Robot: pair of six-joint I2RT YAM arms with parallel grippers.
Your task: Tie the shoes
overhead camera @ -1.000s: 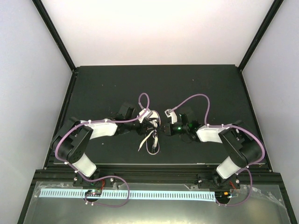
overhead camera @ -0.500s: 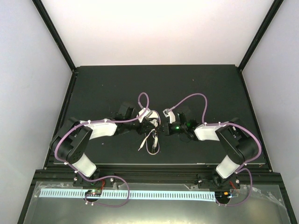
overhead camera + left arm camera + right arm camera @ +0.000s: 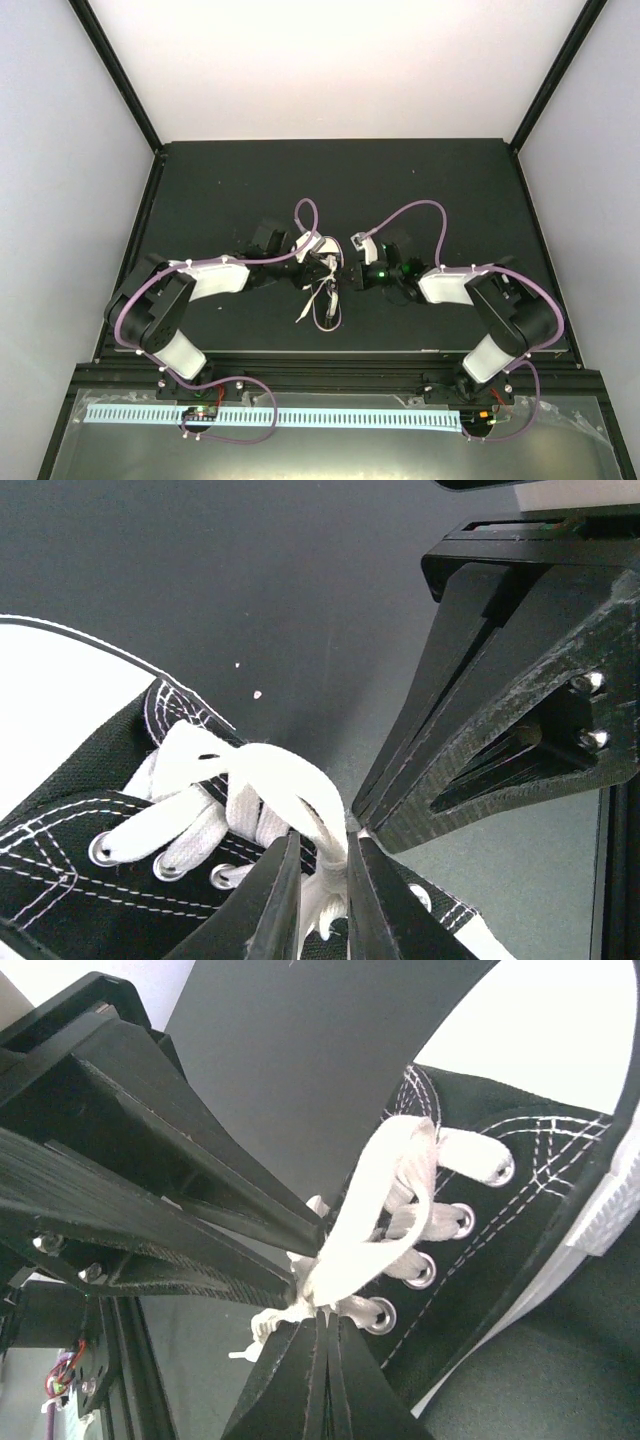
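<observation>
The small black canvas sneaker (image 3: 326, 305) with white laces lies between my two grippers near the table's front middle. In the left wrist view its black side (image 3: 80, 860) and eyelets show, and a white lace loop (image 3: 275, 780) runs down between the fingers of my left gripper (image 3: 322, 842), which is closed on it. In the right wrist view my right gripper (image 3: 325, 1312) is shut, pinching a lace loop (image 3: 385, 1195) just above the sneaker's eyelets (image 3: 520, 1190). The two grippers (image 3: 322, 264) (image 3: 346, 272) almost touch tip to tip over the sneaker's tongue.
The black table (image 3: 220, 190) ends at a front edge just below the sneaker. Loose lace ends (image 3: 305, 312) trail towards the near left of the sneaker. White walls stand on three sides. The purple cables arch over both wrists.
Both grippers have barely moved over the sneaker, and the loose lace ends look the same. Both grips on the laces stay the same.
</observation>
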